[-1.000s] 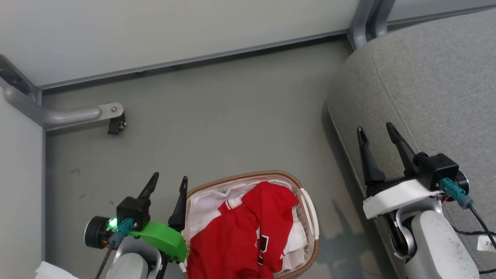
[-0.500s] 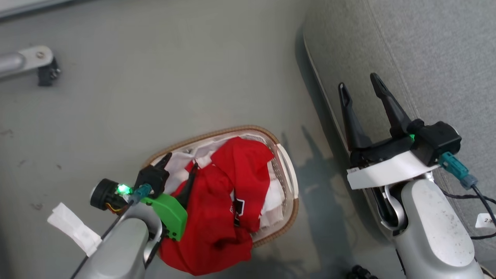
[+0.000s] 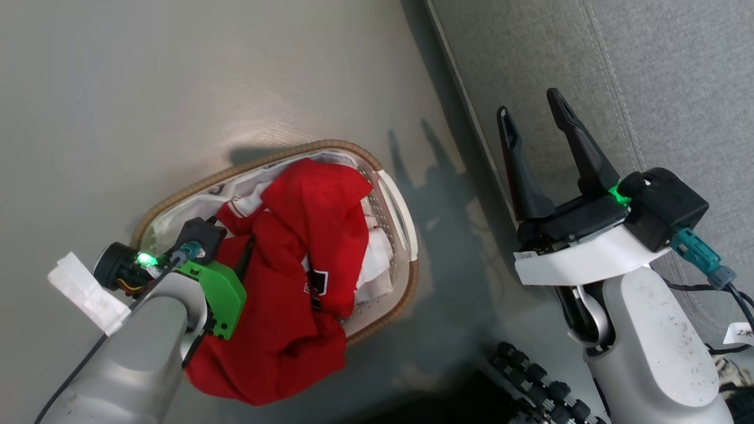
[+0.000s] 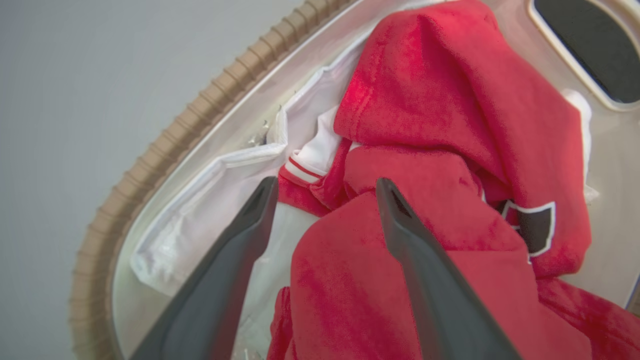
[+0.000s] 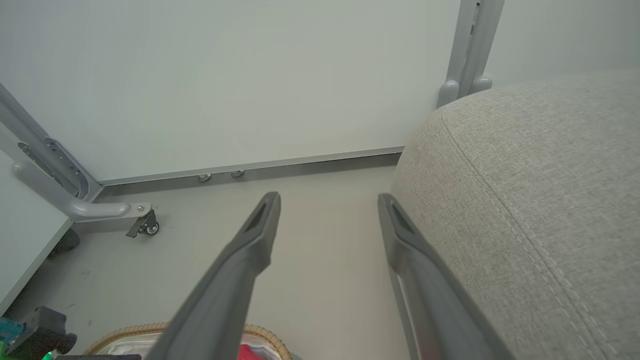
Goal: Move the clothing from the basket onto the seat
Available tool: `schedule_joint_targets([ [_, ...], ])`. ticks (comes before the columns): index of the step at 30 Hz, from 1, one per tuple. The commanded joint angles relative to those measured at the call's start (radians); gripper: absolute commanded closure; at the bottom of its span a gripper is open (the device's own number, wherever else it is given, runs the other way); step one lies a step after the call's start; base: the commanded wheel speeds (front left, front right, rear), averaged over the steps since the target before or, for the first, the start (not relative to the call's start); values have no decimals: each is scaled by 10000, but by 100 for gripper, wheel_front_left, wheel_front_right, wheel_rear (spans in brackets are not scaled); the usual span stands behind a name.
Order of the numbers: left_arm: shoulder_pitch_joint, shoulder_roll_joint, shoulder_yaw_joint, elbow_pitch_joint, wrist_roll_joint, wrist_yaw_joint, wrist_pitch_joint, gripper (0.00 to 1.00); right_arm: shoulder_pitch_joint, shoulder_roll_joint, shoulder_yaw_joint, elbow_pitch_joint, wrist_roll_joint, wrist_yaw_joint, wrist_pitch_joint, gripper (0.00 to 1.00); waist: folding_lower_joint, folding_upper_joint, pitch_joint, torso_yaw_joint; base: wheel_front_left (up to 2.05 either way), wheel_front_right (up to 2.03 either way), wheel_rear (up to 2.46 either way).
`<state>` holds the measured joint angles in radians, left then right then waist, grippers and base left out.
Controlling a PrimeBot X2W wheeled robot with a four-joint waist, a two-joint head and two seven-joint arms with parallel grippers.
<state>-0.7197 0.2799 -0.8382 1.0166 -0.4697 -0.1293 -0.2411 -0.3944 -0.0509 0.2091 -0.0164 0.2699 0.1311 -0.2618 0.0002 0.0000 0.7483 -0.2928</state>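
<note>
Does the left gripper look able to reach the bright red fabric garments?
Probably yes: the open left gripper hangs just over the bright red fabric garments in the cream plastic basket, nothing between.

left pincer [image 4: 326,185] jaws spread, angled down | right pincer [image 3: 529,106] jaws spread, pointing forward

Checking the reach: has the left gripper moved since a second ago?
Yes. The left gripper went from beside the basket to inside its rim, open over the clothing.
</note>
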Motion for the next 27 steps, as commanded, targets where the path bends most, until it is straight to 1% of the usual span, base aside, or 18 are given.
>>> schedule_joint_targets([
  [1,-301,101,-157,193,-252,-23,213,0,102,-3,59,-29,116,-6,-45,0,-2,0,681,-598,0,0,0],
  [5,-605,88,-838,478,-803,-23,993,0,174,-5,181,15,259,-6,-45,0,-2,0,856,-682,0,0,0],
  [11,-873,115,-1525,727,-1676,-23,2111,0,174,-6,324,86,333,-6,-45,0,-2,0,972,-684,0,0,0],
  [18,-656,64,-2116,725,-2545,-23,2898,0,61,-9,349,285,385,-6,-45,0,-2,0,787,-652,0,0,0],
  [19,-611,41,-2214,698,-2653,-23,2985,52,45,-9,337,301,371,-6,-45,0,-2,0,733,-648,0,0,0],
  [20,-551,16,-2304,641,-2730,-23,3029,100,41,-11,314,321,376,-6,-45,0,-2,0,678,-644,0,0,0],
  [24,-444,-33,-2608,608,-3123,-24,3220,100,-5,-9,243,387,334,-6,-45,0,-2,0,380,-605,0,0,0],
  [27,-279,-148,-2781,597,-3397,-24,3110,100,14,-12,134,456,244,-6,-45,0,-2,0,7,-533,0,0,0],
])
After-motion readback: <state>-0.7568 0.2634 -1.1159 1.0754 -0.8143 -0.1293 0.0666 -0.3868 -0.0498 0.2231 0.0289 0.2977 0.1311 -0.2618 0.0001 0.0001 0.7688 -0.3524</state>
